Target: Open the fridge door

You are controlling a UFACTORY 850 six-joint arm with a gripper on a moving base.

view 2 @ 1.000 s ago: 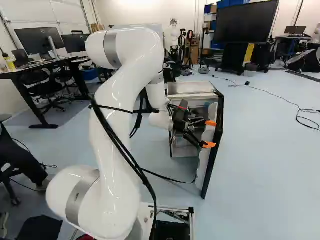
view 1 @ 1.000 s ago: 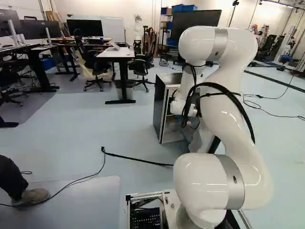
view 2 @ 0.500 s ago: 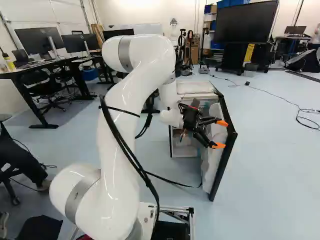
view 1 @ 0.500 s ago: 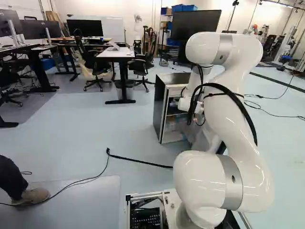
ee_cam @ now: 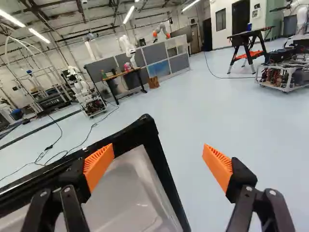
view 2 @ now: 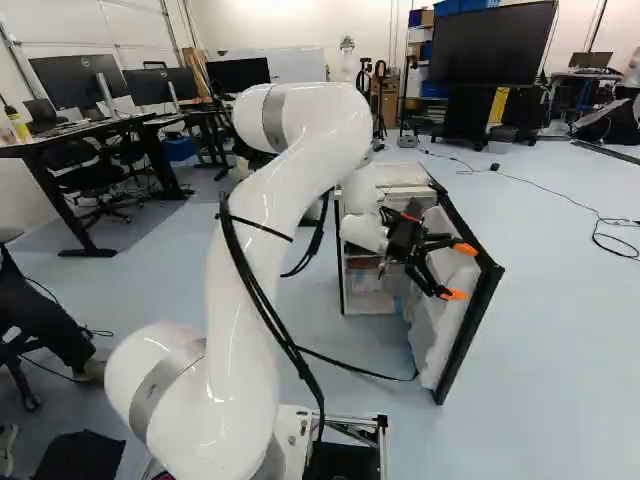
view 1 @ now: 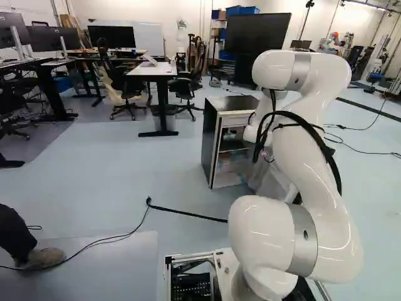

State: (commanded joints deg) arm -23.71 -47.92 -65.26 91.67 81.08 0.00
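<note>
The fridge (view 1: 235, 103) stands ahead of the base, its inside with shelves showing. Its door (view 2: 442, 315) stands wide open, swung out to the right in the right base view, white liner toward the arm. My gripper (view 2: 460, 272) is at the liner side of the door, near its upper part. In the wrist view my gripper (ee_cam: 158, 159) has its fingers wide apart: one orange pad (ee_cam: 99, 165) overlaps the door's black rim and liner (ee_cam: 137, 188), the other is past the door's corner, over floor. Whether a finger touches the door, I cannot tell.
A black strap (view 1: 188, 214) lies on the floor between base and fridge. A white table (view 1: 150, 69) and chairs stand farther back. In the wrist view, another robot (ee_cam: 84, 92) and a wheeled cart (ee_cam: 285, 75) are far off. A person's foot (view 1: 42, 258) is beside the base.
The arm and gripper have moved right in both base views, and the door has swung wider. The strap's far end has slid right. The base and fridge body have stayed in place.
</note>
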